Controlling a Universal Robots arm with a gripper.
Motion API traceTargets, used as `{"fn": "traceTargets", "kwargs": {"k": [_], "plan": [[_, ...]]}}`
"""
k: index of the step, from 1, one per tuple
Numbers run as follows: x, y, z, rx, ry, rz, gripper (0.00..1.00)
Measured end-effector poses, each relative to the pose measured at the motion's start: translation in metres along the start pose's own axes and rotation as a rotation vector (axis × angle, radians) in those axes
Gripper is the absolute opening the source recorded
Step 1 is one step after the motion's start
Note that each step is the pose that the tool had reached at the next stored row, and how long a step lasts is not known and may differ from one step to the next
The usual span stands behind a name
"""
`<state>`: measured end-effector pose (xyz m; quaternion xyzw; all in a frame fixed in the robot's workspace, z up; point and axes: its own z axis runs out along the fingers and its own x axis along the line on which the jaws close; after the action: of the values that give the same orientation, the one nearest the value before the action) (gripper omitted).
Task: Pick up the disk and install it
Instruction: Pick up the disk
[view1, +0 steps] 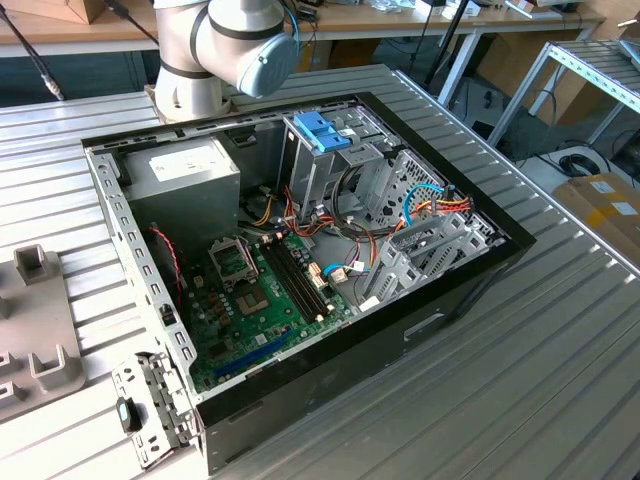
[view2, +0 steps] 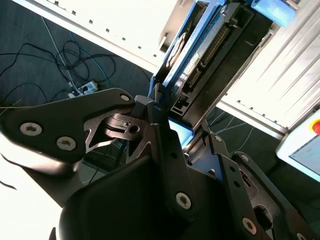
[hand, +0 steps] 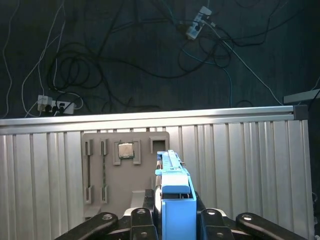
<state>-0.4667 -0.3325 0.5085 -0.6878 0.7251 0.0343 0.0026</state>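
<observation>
Gripper: the gripper (hand: 175, 216) has its black fingers (hand: 141, 220) clenched on the disk (hand: 172, 175), one on each flat face, as both wrist views show.
Disk: it stands on edge out of the jaws. The blue carrier frame (hand: 175, 196) faces the first wrist camera, and the second wrist view shows a flat face with its connectors. I'd say it is held by the faces so the far end stays free to enter a bay.
Fixture tray: the grey tray (hand: 125, 172) lies on the table just beyond the disk. It holds a square chip (hand: 125, 150) in a pocket and a thin green stick (hand: 103, 170) in a slot, and the recesses likely keep parts square for picking.
Computer case: the case (view1: 400, 340) lies open on its side with the motherboard (view1: 260, 290) up and a blue latch (view1: 322, 130) on the drive cage, so the bays can be reached from above.
Table: ribbed aluminium slats (view1: 540, 380).
Room: a dark floor (hand: 150, 55) with loose cables and power strips (hand: 55, 106).
</observation>
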Motion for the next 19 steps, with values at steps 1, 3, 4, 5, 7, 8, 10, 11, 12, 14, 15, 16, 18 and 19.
{"fn": "traceTargets", "kwargs": {"k": [1,3,4,5,7,8,10,11,12,14,15,16,18,19], "plan": [[-0.0001,0.0000,-0.0011,0.0000,0.0013,0.000,0.37],[-0.0001,0.0000,-0.0029,0.0001,0.0036,0.000,0.37],[-0.0002,0.0000,-0.0037,0.0001,0.0045,0.001,0.37],[-0.0002,-0.0001,-0.0043,0.0001,0.0051,0.001,0.37],[0.0000,0.0000,-0.0052,0.0000,0.0058,0.001,0.37],[0.0004,-0.0001,-0.0054,0.0001,0.0058,0.001,0.37],[0.0016,-0.0001,-0.0056,0.0003,0.0057,0.001,0.37],[0.0027,-0.0002,-0.0057,0.0002,0.0058,0.001,0.37],[0.0038,-0.0002,-0.0058,0.0002,0.0057,0.001,0.37],[0.0070,-0.0004,-0.0059,0.0002,0.0058,0.001,0.37],[0.0081,-0.0005,-0.0060,0.0001,0.0058,0.001,0.37],[0.0089,-0.0005,-0.0060,0.0002,0.0058,0.001,0.37],[0.0105,-0.0006,-0.0061,0.0002,0.0058,0.001,0.37],[0.0111,-0.0006,-0.0061,0.0002,0.0057,0.001,0.37]]}}
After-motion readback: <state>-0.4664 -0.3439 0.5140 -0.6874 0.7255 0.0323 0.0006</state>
